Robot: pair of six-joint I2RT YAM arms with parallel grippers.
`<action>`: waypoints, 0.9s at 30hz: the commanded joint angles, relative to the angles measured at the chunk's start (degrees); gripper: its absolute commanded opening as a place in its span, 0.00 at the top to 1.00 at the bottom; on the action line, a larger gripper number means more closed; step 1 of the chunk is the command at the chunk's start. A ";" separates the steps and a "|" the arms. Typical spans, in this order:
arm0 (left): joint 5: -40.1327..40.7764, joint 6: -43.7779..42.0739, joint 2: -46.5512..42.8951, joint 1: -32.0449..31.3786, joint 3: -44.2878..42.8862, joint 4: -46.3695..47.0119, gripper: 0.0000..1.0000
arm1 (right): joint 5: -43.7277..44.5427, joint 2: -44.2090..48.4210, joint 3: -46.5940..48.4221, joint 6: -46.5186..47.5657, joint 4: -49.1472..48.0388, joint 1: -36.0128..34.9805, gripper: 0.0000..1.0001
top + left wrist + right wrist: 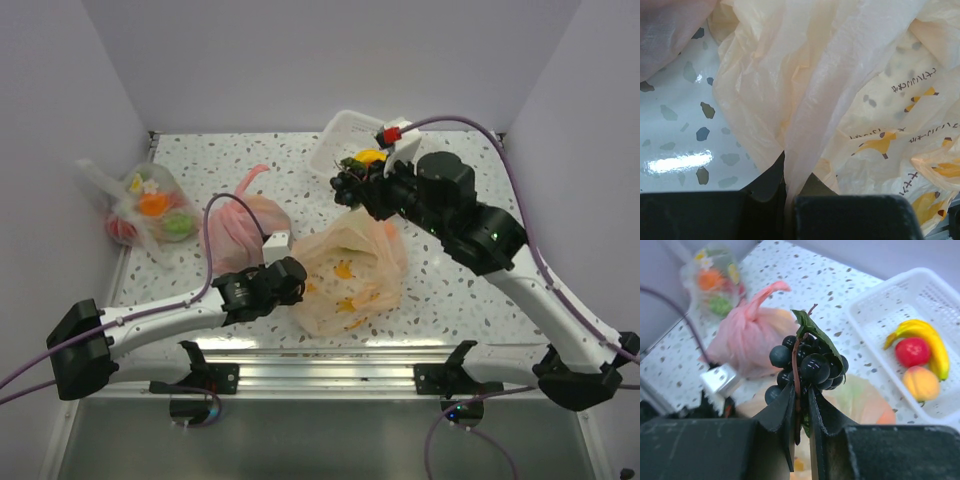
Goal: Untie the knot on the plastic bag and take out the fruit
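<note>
The peach-orange plastic bag (350, 270) lies on the table's middle, slack; I see no knot on it. My left gripper (295, 280) is shut on a fold of its left edge, and the film runs up between the jaws in the left wrist view (788, 180). My right gripper (362, 188) is shut on the stem of the dark purple grape bunch (810, 365) and holds it in the air between the bag and the white basket (335, 140). A banana (925, 337), a red apple (912, 351) and a peach-coloured fruit (921, 382) lie in the basket. Orange and green shapes show through the bag (880, 415).
A knotted pink bag (240, 225) lies just left of the peach bag, close to my left gripper. A clear flower-print bag of fruit (150, 205) sits at the far left by the wall. White walls enclose the table on three sides.
</note>
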State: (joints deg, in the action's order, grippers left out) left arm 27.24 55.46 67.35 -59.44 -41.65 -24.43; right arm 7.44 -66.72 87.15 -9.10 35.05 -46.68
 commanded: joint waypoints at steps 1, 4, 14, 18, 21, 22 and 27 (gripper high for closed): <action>-0.43 -0.09 -0.29 -0.33 1.04 2.98 0.97 | -1.28 -7.09 6.69 3.48 -2.34 6.75 1.00; -1.14 -0.44 -0.47 -0.33 1.66 3.68 0.96 | -3.21 -15.52 11.78 4.26 -5.07 11.95 1.00; -2.72 -0.09 -1.44 -0.33 4.38 6.06 0.96 | -0.51 -47.05 33.50 3.48 -14.13 20.13 1.00; -2.64 -0.62 -1.08 -0.33 4.38 6.41 0.96 | 3.71 -56.14 39.93 2.43 -16.14 20.40 0.99; -2.72 -0.62 -1.08 -0.33 4.47 6.49 0.96 | 5.04 -59.83 41.17 1.37 -16.85 20.40 0.94; -2.72 -0.62 -1.17 -0.33 4.73 6.58 0.96 | 5.56 -60.28 40.30 0.85 -17.12 20.40 0.80; -2.72 -0.62 -1.43 -0.41 4.73 6.67 0.96 | 1.09 -57.23 33.36 0.05 -17.30 20.22 0.23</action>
State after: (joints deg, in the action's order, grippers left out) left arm 24.21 55.33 67.13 -59.44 -37.58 -20.38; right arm 9.89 -128.44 122.39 -8.25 21.47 -26.24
